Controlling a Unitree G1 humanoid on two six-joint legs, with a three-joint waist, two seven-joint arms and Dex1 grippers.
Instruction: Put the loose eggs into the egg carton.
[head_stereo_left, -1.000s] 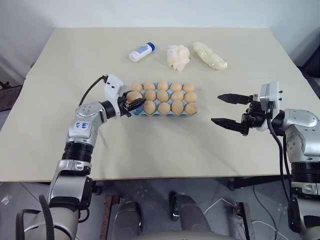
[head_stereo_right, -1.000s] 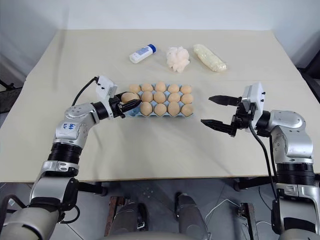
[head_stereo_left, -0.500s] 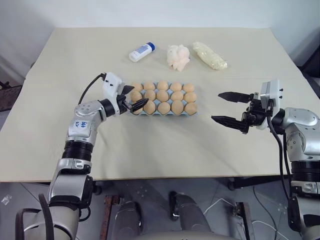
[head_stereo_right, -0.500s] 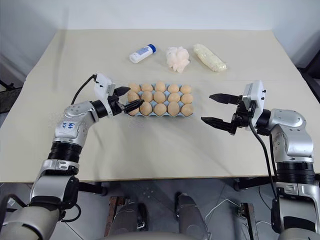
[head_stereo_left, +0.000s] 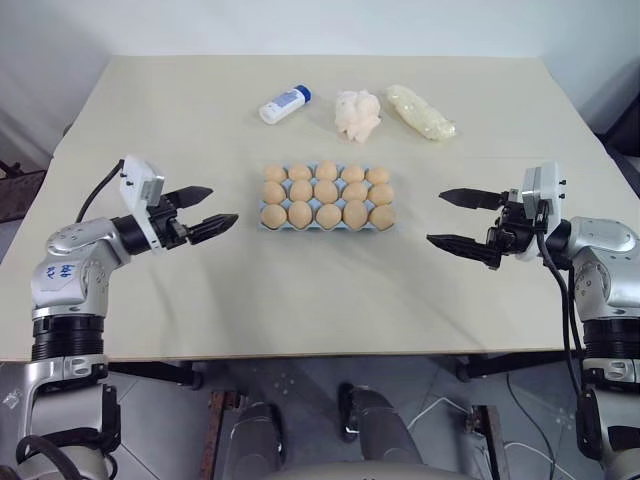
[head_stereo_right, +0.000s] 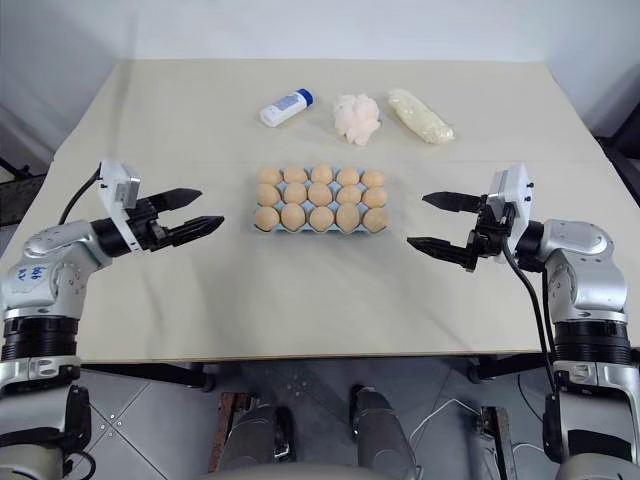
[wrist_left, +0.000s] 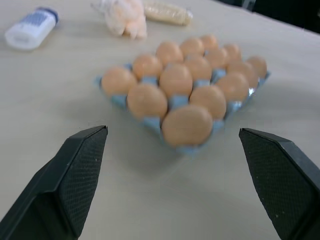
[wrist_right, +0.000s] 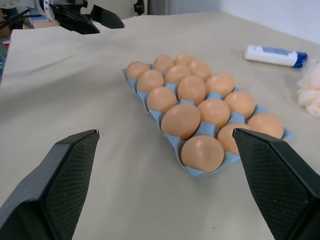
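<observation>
Egg carton: We see the light blue egg carton (head_stereo_left: 325, 205) lying flat near the middle of the desk (head_stereo_left: 300, 290), its long side running left to right.
Eggs: All fifteen cups, three rows of five, hold tan-brown eggs (head_stereo_left: 327, 191); we see none lying loose on the desk.
Room around the carton: Bare desk surrounds the carton on all four sides, with wide strips to its left, to its right and toward the near edge.
Left pincer: Our left pincer (head_stereo_left: 203, 210) hovers above the desk well to the left of the carton, pointing toward it, its two black fingers spread wide and holding nothing.
Right pincer: Our right pincer (head_stereo_left: 459, 220) hovers well to the right of the carton, pointing toward it, fingers spread wide and empty.
Far side of the desk: Beyond the carton, well apart from it, a white bottle (head_stereo_left: 284, 104) with a blue cap lies on its side, a lumpy white wad of tissue (head_stereo_left: 357, 113) sits to its right, and a pale bag (head_stereo_left: 420, 111) lies further right.
Desk surface: The top is a plain beige sheet, smooth and matte, with straight edges.
Room: A pale wall rises behind the far edge; grey floor shows below the near edge.
</observation>
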